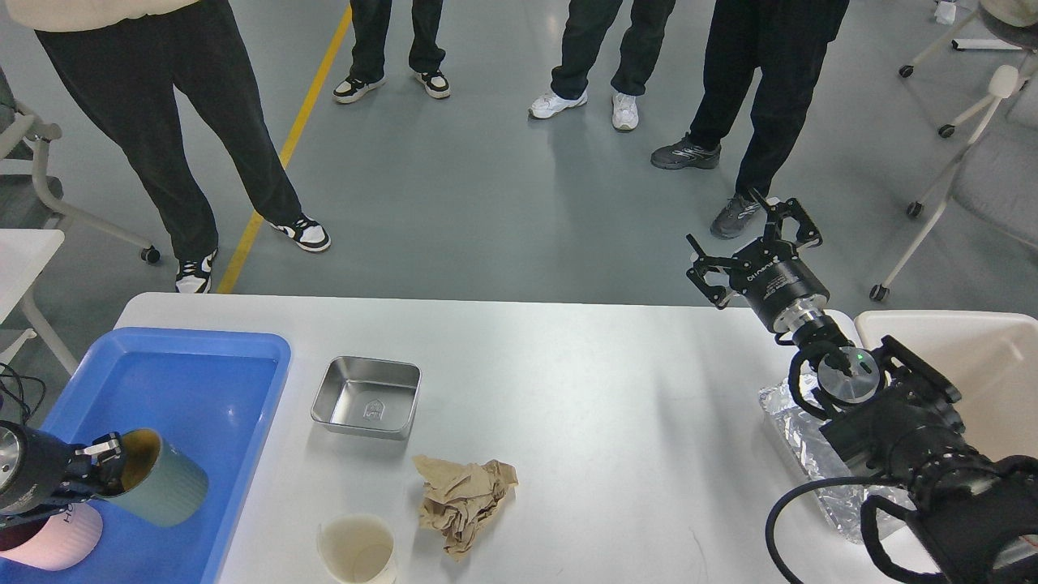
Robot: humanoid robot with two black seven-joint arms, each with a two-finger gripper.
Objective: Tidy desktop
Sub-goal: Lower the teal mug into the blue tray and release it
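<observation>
Your left pincer, at the lower left of the frame, is clamped on the rim of one green cup, tilted over the one blue tray. One pink cup sits in the tray just below, partly hidden by the arm. Your right pincer, at the right of the frame, has its fingers spread wide with nothing between them. The desk fills the lower frame and carries one steel pan, one crumpled brown paper, one white cup and one foil container. Four people stand beyond it.
</observation>
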